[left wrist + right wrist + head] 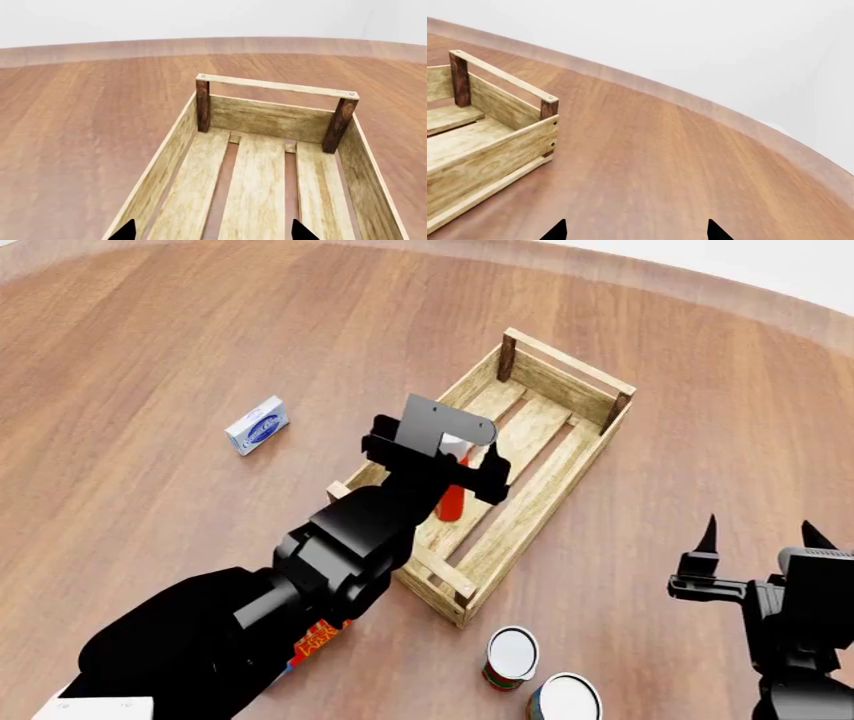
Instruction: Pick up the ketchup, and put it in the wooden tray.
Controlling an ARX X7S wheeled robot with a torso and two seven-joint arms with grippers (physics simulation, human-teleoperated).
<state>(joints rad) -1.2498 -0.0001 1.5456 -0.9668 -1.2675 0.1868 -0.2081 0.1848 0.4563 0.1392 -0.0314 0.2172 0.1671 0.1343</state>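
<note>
Your left pincer (454,465) hangs over the near half of the wooden tray (561,368). In its wrist view the two black fingertips (125,231) stand wide apart with only the tray's slats between them, so it is released and grasps nothing. The ketchup (453,502) lies just under and slightly nearer you than that pincer: from the head camera only a patch of red shows below the wrist, inside the tray about midway between its side walls, and the arm hides most of it, so you cannot tell whether it is upright or lying down. The wrist camera does not show it at all.

Your right pincer (757,533) sits well to the right of the tray, low over the table (160,340), its fingers spread and empty.

Farther out, two cans (513,656) stand near the tray's closest corner, and a small blue-and-white box (258,426) lies well off to the tray's left.
</note>
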